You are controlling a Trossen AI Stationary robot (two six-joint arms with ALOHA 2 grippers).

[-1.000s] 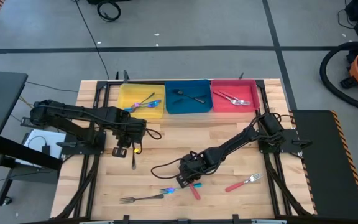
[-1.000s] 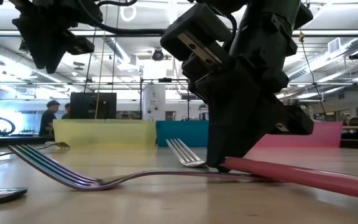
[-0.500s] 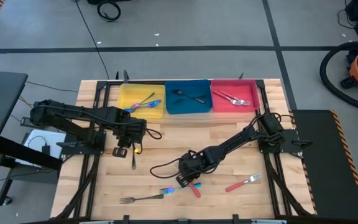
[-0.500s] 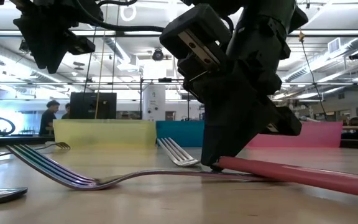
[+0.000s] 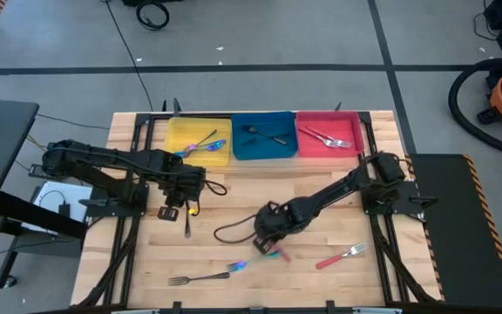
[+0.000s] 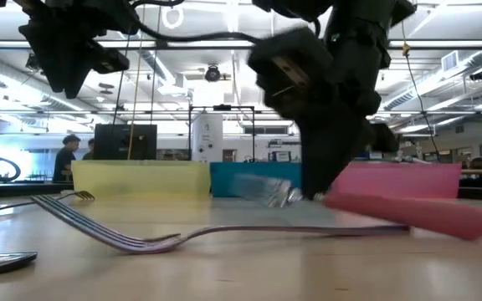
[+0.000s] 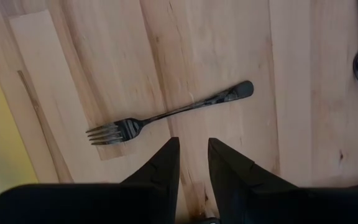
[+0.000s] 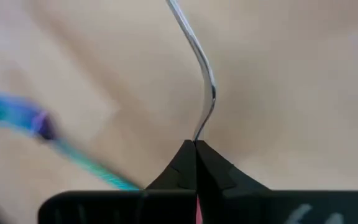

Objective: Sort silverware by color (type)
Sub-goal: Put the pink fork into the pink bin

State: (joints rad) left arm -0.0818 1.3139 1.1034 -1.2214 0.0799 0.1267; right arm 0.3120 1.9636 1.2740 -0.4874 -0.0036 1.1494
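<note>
**Right gripper pinched a pink-handled utensil above the table's centre**

In the high view the right gripper sat just below the middle of the frame, its fingers pressed together on a pink-handled utensil whose handle stuck out toward the lower right. The right wrist view showed the two dark fingertips closed on the thin silver neck of that utensil, which rose toward the top of the frame. An iridescent fork lay on the wood just left of and below the gripper.

The left gripper hung at left of centre, its fingers a narrow gap apart and holding nothing. A dark fork lay on the boards just beyond them.

Lower in the high view lay another dark fork at bottom left and a second pink-handled fork at lower right. Along the top stood a yellow tray, a blue tray and a red tray, each holding silverware.
</note>
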